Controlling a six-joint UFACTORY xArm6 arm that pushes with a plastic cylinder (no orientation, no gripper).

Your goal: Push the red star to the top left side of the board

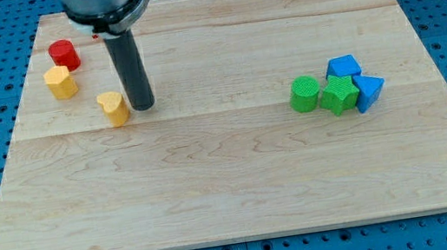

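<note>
- Camera view: my tip (144, 106) is a bare rod with nothing to open or grasp, resting on the wooden board (241, 184).
- Yellow heart block (114, 108) sits just to its left.
- Yellow block (61, 82) lies farther up-left.
- Red block (64, 54), shape unclear, lies beyond, near the top-left corner.
- Green (306, 94), (339, 94) and blue (343, 67), (369, 91) blocks cluster far right.

The red block (64, 54) lies in the upper left of the frame, flat on the wooden counter (241, 184) near its top left corner, just inside the left edge. From this angle it reads as a short, rounded, upright piece with a flat top face; star points cannot be made out. It is bright, uniform red. A yellow block (61, 82) sits just below it, very close; whether they touch is unclear.
</note>
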